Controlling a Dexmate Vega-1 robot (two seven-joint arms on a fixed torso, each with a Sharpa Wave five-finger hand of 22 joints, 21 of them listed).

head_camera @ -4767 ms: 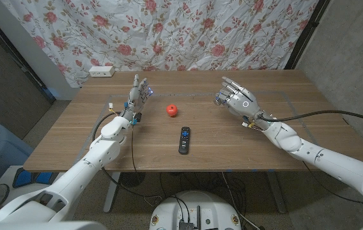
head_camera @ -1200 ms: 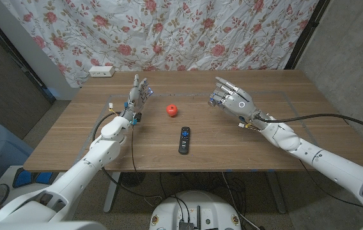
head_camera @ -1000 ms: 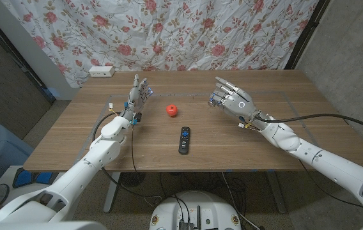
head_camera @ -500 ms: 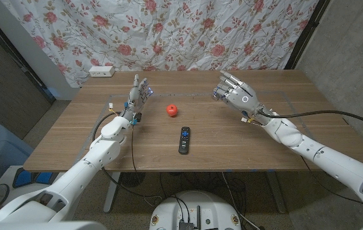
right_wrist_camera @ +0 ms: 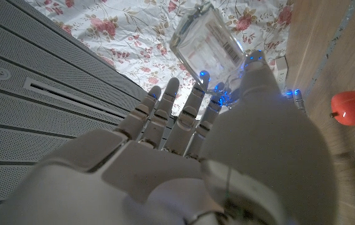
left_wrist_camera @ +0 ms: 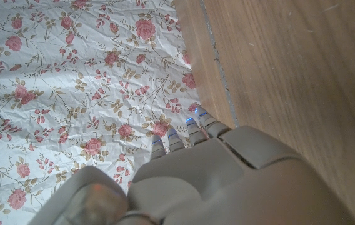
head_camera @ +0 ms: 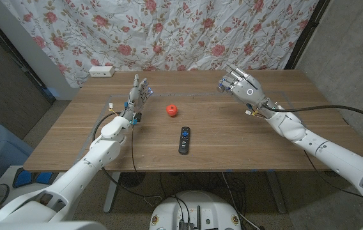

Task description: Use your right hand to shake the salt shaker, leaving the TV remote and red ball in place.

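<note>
The right hand point(head_camera: 245, 87) has lifted farther back, fingers wrapped around the clear salt shaker point(right_wrist_camera: 205, 41)

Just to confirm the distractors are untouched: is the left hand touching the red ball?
No, in the head view the left hand stands apart from the red ball, with bare table between them.

Overhead head view, close wrist views

white glossy arms, grey robot hand point(head_camera: 245, 86) each side, blue-lit fingertips point(right_wrist_camera: 204, 75), black cables
</note>
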